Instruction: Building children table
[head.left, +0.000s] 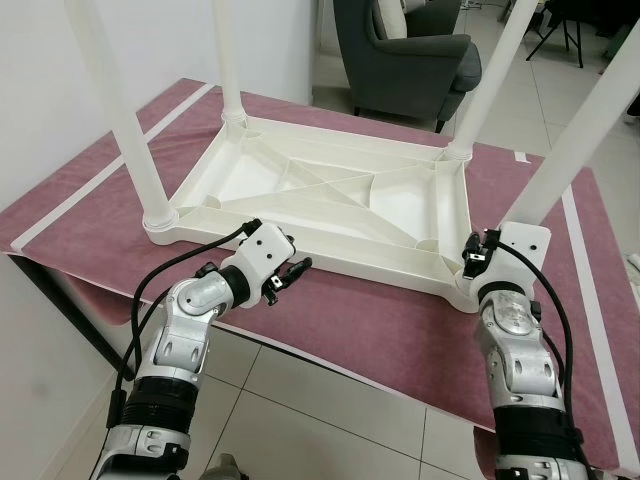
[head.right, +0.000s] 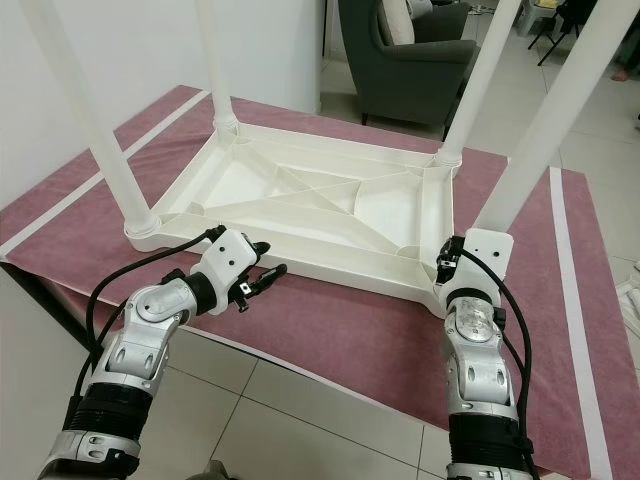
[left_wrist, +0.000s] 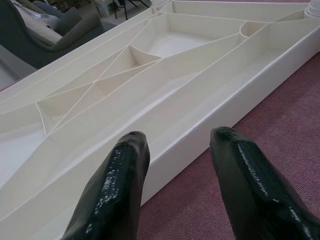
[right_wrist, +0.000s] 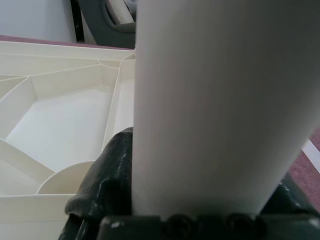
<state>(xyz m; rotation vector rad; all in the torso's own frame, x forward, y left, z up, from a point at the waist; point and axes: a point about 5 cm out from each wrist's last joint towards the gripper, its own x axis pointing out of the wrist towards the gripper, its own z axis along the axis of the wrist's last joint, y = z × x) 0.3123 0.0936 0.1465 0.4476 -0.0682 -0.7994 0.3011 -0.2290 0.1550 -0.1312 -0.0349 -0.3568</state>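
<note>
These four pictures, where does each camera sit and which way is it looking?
Left eye view: on the head, looking forward and down at the upturned white plastic children's table on a maroon cloth-covered surface; both silver arms show.
Right eye view: the head's other eye, same scene, slightly shifted.
Left wrist view: on the left arm's wrist, looking along the left gripper, its black fingers apart, at the table's ribbed underside.
Right wrist view: on the right wrist; the right gripper closes around the near-right white table leg.
All four share the table.
</note>
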